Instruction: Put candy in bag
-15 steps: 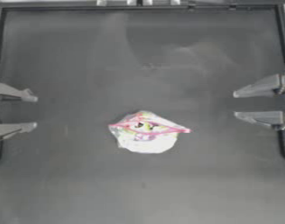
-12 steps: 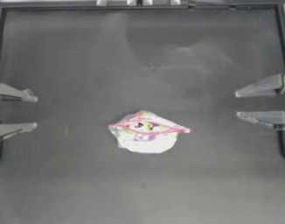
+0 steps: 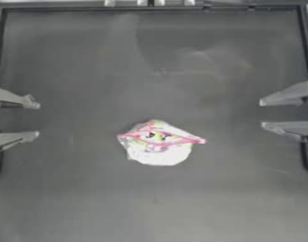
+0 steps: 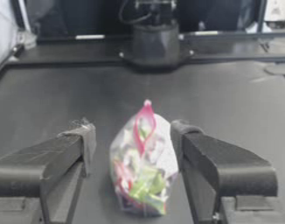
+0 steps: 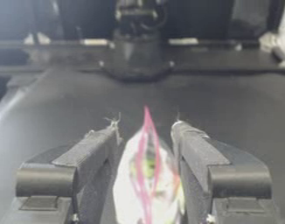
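The bag (image 3: pixel 158 142) lies mid-counter (image 3: pixel 182 203), pink seal on top; no loose candy shows. Left hand (image 3: pixel 27 119) at nine o'clock, right hand (image 3: pixel 276 113) at three — both released, well apart. Keep drawing back — the candy is in the bag.

We see the bag (image 3: pixel 158 143) — clear, pink seal strip, with yellow, green and pink sweets inside over a whitish patch — on the dark grey bench (image 3: pixel 74 198).
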`<control>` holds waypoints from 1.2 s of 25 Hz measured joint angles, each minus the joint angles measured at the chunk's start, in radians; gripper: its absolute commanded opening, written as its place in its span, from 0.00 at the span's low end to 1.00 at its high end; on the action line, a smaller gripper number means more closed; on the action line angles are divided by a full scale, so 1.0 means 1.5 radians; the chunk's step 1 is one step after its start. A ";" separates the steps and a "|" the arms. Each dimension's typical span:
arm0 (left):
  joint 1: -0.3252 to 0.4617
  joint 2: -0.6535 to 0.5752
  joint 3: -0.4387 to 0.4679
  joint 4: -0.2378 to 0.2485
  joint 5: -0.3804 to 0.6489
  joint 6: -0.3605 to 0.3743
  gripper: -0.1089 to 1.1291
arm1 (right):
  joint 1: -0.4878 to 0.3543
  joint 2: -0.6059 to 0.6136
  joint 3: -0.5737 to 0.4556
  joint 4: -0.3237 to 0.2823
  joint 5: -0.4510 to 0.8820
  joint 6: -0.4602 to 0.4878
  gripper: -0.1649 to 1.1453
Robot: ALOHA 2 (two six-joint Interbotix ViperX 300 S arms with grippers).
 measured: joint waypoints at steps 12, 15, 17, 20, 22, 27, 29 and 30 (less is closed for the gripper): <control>0.000 0.000 0.001 0.000 -0.034 0.000 0.80 | -0.008 -0.036 0.028 -0.001 -0.028 0.001 0.73; 0.000 0.000 0.001 0.001 -0.040 0.000 0.80 | -0.020 -0.040 0.038 -0.001 -0.050 0.001 0.73; 0.000 0.000 0.001 0.000 -0.041 0.000 0.80 | -0.029 -0.044 0.043 0.000 -0.065 0.001 0.73; 0.000 0.000 0.003 0.000 -0.045 0.000 0.80 | -0.034 -0.051 0.049 -0.001 -0.076 0.001 0.73; 0.000 -0.002 0.006 0.001 -0.053 0.000 0.80 | -0.034 -0.057 0.053 0.000 -0.079 0.001 0.73; 0.000 -0.017 0.017 0.001 -0.070 0.000 0.80 | -0.035 -0.074 0.059 0.001 -0.091 0.001 0.73; 0.000 -0.020 0.021 0.001 -0.072 0.000 0.80 | -0.035 -0.076 0.063 0.001 -0.098 0.001 0.73; 0.000 -0.021 0.021 0.000 -0.072 0.000 0.80 | -0.035 -0.077 0.065 0.001 -0.101 0.001 0.73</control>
